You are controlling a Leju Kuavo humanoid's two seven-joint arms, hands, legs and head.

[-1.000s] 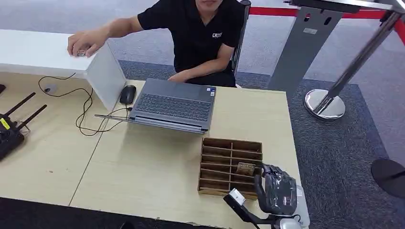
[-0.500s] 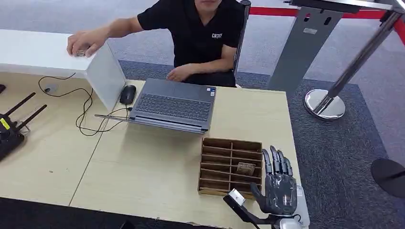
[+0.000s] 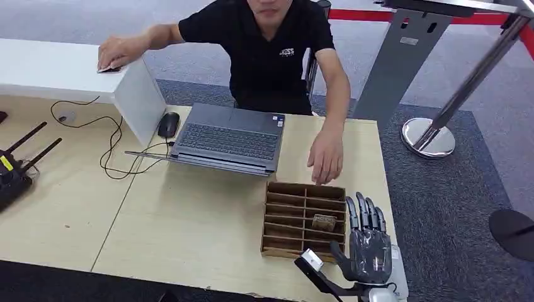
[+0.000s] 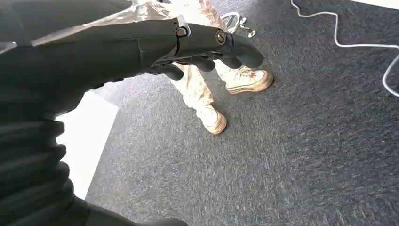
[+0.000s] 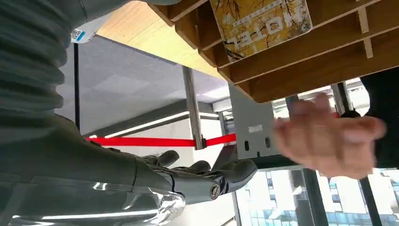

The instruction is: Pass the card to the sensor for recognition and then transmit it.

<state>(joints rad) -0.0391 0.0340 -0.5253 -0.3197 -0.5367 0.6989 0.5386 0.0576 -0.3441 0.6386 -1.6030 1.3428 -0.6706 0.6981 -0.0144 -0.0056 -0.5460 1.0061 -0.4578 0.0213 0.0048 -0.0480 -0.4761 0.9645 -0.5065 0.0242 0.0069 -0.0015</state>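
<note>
One card (image 3: 324,221) sits in the rack (image 3: 283,221), ungrasped; right hand (image 3: 367,242) spread empty at its 3 o'clock.

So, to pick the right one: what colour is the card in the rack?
Golden yellow card with white lettering, clearest in the right wrist view.

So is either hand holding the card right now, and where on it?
No. The right hand is open beside the wooden slotted rack; the yellow-brown hotel card sits in its slot. The left hand hangs over grey carpet, holding nothing.
</note>
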